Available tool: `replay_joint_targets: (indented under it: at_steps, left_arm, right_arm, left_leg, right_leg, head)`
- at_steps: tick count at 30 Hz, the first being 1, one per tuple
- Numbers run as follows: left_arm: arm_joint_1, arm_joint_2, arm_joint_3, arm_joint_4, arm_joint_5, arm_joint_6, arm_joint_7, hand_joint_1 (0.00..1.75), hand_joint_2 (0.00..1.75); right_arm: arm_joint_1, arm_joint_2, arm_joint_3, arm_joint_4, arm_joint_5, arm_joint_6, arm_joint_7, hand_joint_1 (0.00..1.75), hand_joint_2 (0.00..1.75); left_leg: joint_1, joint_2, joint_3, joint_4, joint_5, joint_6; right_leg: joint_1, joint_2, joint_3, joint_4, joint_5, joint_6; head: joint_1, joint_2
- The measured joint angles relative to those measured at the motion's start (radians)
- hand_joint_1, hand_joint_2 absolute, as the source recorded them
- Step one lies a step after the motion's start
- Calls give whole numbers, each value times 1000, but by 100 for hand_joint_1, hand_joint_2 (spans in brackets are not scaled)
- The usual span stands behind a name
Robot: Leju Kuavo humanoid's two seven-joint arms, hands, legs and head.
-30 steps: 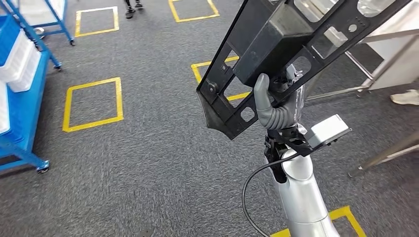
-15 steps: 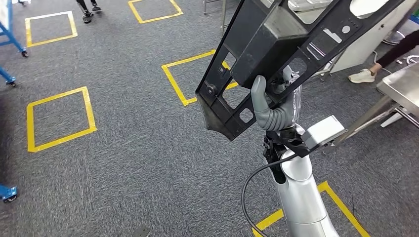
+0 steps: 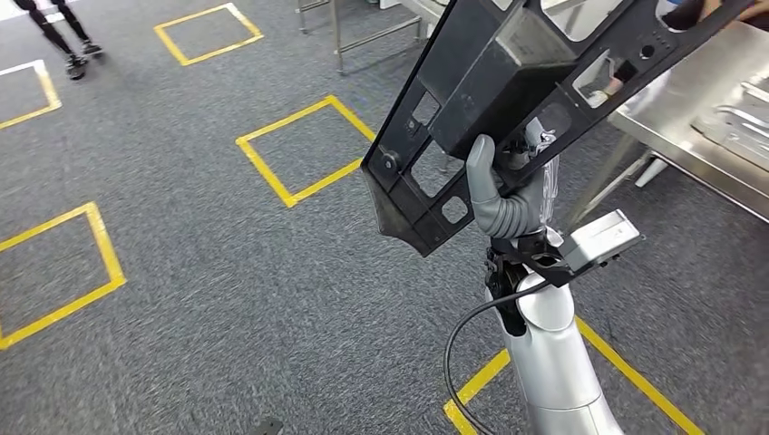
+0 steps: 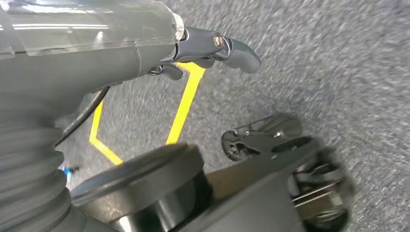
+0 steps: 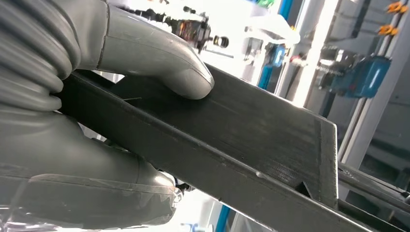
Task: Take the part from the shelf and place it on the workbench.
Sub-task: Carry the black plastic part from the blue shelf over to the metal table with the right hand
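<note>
Black part carried high over grey carpet, workbench at the far right

Open carpet (image 3: 227, 299) to the left and near, crossed by yellow floor squares (image 3: 304, 149); a person's legs (image 3: 54, 32) far left. Left hand (image 4: 212, 48) hanging above the floor with nothing in it, fingers loosely apart. Right of centre, right hand (image 3: 508, 204) gripping the black part (image 3: 508, 100), thumb pressed on its flat face, tilted up clear of the floor. Far right, steel workbench (image 3: 716, 100), its edge just beyond the part's upper end
</note>
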Motion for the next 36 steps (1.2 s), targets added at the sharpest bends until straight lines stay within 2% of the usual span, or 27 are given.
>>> replay_joint_targets:
  at_steps: [2, 3, 4, 6, 7, 8, 10, 11, 12, 13, 14, 15, 17, 19, 21, 22, 23, 24, 25, 26, 27, 28, 29, 30, 32, 34, 36]
  left_arm:
    - [-1, 1, 0, 0, -2, 1, 1, 0, 175]
    - [0, 2, 0, 0, -2, 2, 2, 0, 175]
    - [1, 2, 0, 0, -2, 3, 3, 0, 175]
    - [-1, 1, 0, 0, -2, 4, 4, 0, 175]
    - [-2, 0, 0, 0, -2, 4, 4, 0, 175]
    - [-3, -1, 0, 0, -2, 4, 5, 0, 175]
    - [-2, -2, 0, 0, -3, 4, 6, 0, 175]
    - [-1, -2, 0, 0, -3, 4, 7, 0, 175]
    - [1, -2, 0, 0, -4, 4, 11, 0, 175]
    - [2, -2, 0, 0, -4, 4, 15, 0, 175]
    - [2, -2, 0, 0, -5, 4, 19, 0, 175]
    - [2, -2, 0, 0, -5, 4, 24, 0, 175]
    - [2, -2, 0, 0, -6, 5, 33, 0, 175]
    - [5, -2, 0, 0, -9, 7, 51, 0, 175]
    - [9, -2, 0, 0, -15, 8, 78, 0, 175]
    - [11, -1, 0, 0, -20, 9, 92, 0, 175]
    - [16, 0, 0, 0, -26, 9, 108, 0, 175]
    - [22, 2, 0, 0, -32, 9, 123, 0, 175]
    - [28, 3, 0, 0, -35, 9, 135, 0, 175]
    - [32, 5, 0, 0, -36, 9, 144, 0, 175]
    - [34, 6, 1, 0, -37, 8, 150, 0, 175]
    - [33, 7, 1, 0, -37, 8, 157, 0, 175]
    - [31, 9, 1, 0, -39, 8, 168, 0, 175]
    - [30, 10, 1, 0, -42, 10, 183, 0, 175]
    - [32, 11, 1, 0, -51, 13, 213, 0, 175]
    - [33, 9, 1, 1, -58, 14, 229, 0, 175]
    - [30, 7, -1, 1, -67, 13, 238, 0, 175]
  right_arm:
    - [0, 0, 0, 0, -2, -4, 0, 169, 175]
    - [-1, 0, 0, 0, -3, -5, 0, 169, 175]
    - [0, -1, 0, 1, -4, -5, 0, 169, 175]
    - [2, -2, -1, 2, -6, -6, -1, 169, 175]
    - [3, -3, -2, 2, -7, -6, -1, 169, 175]
    - [3, -4, -3, 2, -8, -6, -2, 169, 175]
    - [2, -6, -3, 3, -9, -6, -5, 169, 175]
    - [4, -7, -3, 4, -10, -7, -6, 169, 175]
    - [6, -8, -3, 4, -12, -7, -6, 169, 175]
    - [9, -10, -3, 5, -13, -7, -6, 169, 175]
    - [12, -11, -3, 5, -14, -7, -6, 169, 175]
    - [12, -12, -3, 5, -14, -7, -7, 169, 175]
    - [10, -13, -3, 5, -15, -7, -8, 169, 175]
    - [7, -13, -3, 5, -16, -6, -10, 169, 175]
    - [7, -13, -3, 4, -16, -6, -12, 169, 175]
    - [7, -13, -3, 2, -16, -6, -13, 169, 175]
    - [7, -13, -2, 0, -16, -6, -13, 169, 175]
    - [7, -12, -2, -2, -16, -6, -14, 169, 175]
    - [7, -12, -2, -3, -16, -6, -14, 169, 175]
    - [8, -12, -1, -4, -17, -6, -13, 169, 175]
    - [10, -12, -1, -4, -17, -6, -13, 169, 175]
    - [13, -12, -1, -4, -18, -6, -12, 169, 175]
    - [14, -12, -1, -3, -18, -6, -11, 169, 175]
    - [14, -12, -1, -3, -18, -5, -9, 169, 175]
    - [13, -12, 0, -3, -20, -5, -6, 169, 175]
    - [12, -11, 2, -3, -21, -5, -1, 169, 175]
    - [12, -11, 3, -3, -24, -5, 2, 169, 175]
  left_leg:
    - [7, -51, 50, -125, 60, 3]
    - [8, -74, 65, -164, 72, 6]
    - [8, -85, 71, -178, 69, 10]
    - [6, -67, 74, -185, 70, 21]
    - [6, -55, 76, -191, 72, 29]
    - [7, -42, 79, -196, 75, 35]
    - [7, -15, 83, -203, 76, 43]
    - [5, -1, 84, -203, 74, 45]
    - [4, 13, 84, -203, 73, 46]
    - [4, 27, 86, -203, 70, 46]
    - [4, 40, 89, -203, 68, 46]
    - [3, 52, 93, -203, 64, 44]
    - [1, 73, 105, -203, 56, 37]
    - [-4, 92, 113, -204, 47, 26]
    - [-6, 114, 122, -207, 41, 16]
    - [-5, 110, 126, -204, 35, 11]
    - [-4, 93, 122, -187, 21, 7]
    - [-3, 68, 108, -148, -3, 4]
    - [-1, 40, 81, -88, -35, 2]
    - [-1, 23, 48, -18, -67, 1]
    - [-1, 16, 17, 42, -88, 0]
    - [-1, 14, -2, 76, -92, -1]
    - [-1, 13, -2, 70, -75, -1]
    - [0, 11, 16, 28, -40, 0]
    - [5, -28, 70, -106, 32, 2]
    - [8, -65, 102, -184, 52, 7]
    - [7, -59, 109, -195, 47, 18]
  right_leg:
    - [-2, 28, -5, 13, -8, 9]
    - [-4, 40, -10, 19, -10, 15]
    - [-6, 51, -16, 22, -10, 22]
    - [-11, 70, -24, 21, -7, 35]
    - [-11, 60, -28, 26, -12, 40]
    - [-9, 37, -39, 49, -25, 45]
    - [-6, -31, -91, 152, -77, 54]
    - [-7, -52, -126, 220, -104, 57]
    - [-9, -63, -156, 273, -119, 60]
    - [-11, -69, -170, 296, -117, 62]
    - [-12, -74, -164, 280, -96, 62]
    - [-12, -83, -137, 225, -62, 60]
    - [-2, -130, -62, 81, -3, 49]
    - [10, -158, -27, 11, 11, 35]
    - [12, -137, -26, 5, 8, 25]
    - [9, -125, -22, 0, 9, 21]
    - [5, -113, -18, -5, 12, 15]
    - [1, -101, -13, -10, 13, 10]
    - [-1, -89, -11, -11, 13, 6]
    - [-2, -77, -10, -11, 13, 3]
    - [-2, -64, -10, -10, 12, 2]
    - [-2, -51, -9, -9, 11, 1]
    - [-2, -37, -8, -7, 9, 2]
    - [-3, -22, -7, -4, 8, 4]
    - [-4, 6, -8, 5, 3, 12]
    - [-5, 28, -17, 12, 3, 23]
    - [-8, 47, -25, 11, 8, 36]
  head:
    - [0, 0]
    - [0, 0]
    - [0, 0]
    - [0, 0]
    - [0, 0]
    - [0, 0]
    - [0, 0]
    - [0, 0]
    - [0, 0]
    - [0, 0]
    - [0, 0]
    - [0, 0]
    - [0, 0]
    - [0, 0]
    - [0, 0]
    - [0, 0]
    - [0, 0]
    - [0, 0]
    - [0, 0]
    - [0, 0]
    - [0, 0]
    - [0, 0]
    - [0, 0]
    - [0, 0]
    - [0, 0]
    - [0, 0]
    - [0, 0]
